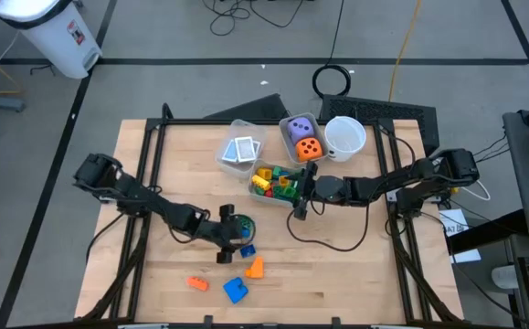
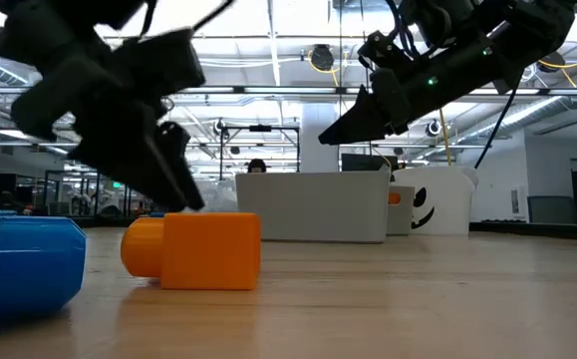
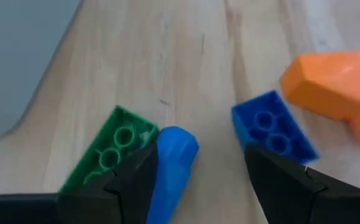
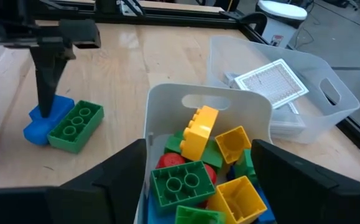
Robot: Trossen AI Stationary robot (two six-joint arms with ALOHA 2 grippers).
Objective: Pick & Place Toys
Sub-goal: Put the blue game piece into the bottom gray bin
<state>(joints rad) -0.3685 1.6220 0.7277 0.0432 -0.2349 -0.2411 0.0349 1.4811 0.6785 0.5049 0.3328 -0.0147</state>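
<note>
- Left gripper (image 3: 198,180): fingers apart, low over the table (image 1: 337,274); a blue piece (image 3: 172,168) lies between them, touching one finger, with the green block (image 3: 108,155) just outside it and a blue block (image 3: 273,130) by the other finger.
- Right gripper (image 4: 198,180): fingers apart, empty, above the bin of blocks (image 4: 198,102).

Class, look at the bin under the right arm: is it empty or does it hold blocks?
It holds blocks. The bin contains green, yellow and red blocks, piled below the right end effector.
</note>
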